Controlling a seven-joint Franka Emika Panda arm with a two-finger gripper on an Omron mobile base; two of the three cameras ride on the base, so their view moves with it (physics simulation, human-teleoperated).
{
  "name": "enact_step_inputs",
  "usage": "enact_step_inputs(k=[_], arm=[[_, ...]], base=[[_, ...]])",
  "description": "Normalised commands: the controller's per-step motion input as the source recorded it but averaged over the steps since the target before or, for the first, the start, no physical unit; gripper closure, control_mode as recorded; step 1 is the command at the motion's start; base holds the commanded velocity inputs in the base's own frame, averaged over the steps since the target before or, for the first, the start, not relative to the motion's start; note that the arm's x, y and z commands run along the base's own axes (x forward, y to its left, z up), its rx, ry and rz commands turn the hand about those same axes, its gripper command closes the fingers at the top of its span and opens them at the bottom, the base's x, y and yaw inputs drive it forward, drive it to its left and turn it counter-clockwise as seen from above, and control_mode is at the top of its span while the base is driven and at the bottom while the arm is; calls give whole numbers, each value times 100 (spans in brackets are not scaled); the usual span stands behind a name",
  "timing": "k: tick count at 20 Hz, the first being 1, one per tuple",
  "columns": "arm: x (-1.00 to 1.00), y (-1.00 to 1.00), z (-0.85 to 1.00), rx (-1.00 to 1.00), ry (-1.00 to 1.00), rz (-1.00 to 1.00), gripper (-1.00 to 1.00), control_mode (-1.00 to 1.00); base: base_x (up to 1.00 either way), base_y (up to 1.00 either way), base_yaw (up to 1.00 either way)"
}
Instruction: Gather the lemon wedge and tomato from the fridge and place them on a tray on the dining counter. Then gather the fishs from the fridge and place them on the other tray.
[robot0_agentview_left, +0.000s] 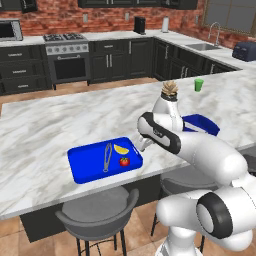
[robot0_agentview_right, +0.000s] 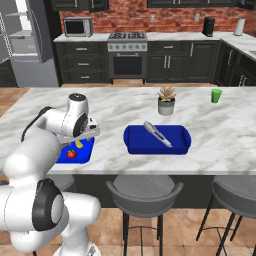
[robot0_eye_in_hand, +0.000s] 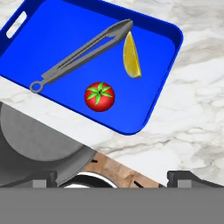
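Stools (robot0_agentview_left: 97, 212) stand nearest in the left base view, under the worktop (robot0_agentview_left: 45, 130); on it a blue tray (robot0_agentview_left: 82, 167) holds tongs (robot0_agentview_left: 107, 157), lemon (robot0_agentview_left: 120, 149) and tomato (robot0_agentview_left: 124, 161). Right base view: a second tray (robot0_agentview_right: 137, 142), right of the first, carries a silver utensil (robot0_agentview_right: 158, 134). Hand view: the end effector (robot0_eye_in_hand: 118, 177), fingers spread and empty, hangs over the first tray's near edge.

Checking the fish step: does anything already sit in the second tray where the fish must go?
Yes. A long silver utensil lies diagonally across the second blue tray, beside the potted plant. No fish is in it.
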Motion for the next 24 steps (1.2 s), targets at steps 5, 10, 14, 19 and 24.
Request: enact_step_inputs(k=[5,10,14,19,24], arm=[[0,0,0,0,0,0,-100,100],[0,0,0,0,0,0,-100,100],[0,0,0,0,0,0,-100,100],[0,0,0,0,0,0,-100,100],[0,0,0,0,0,0,-100,100]], base=[[0,0,0],[-15,0,0],[-78,0,0],[-85,2,0],[-9,85,0]])
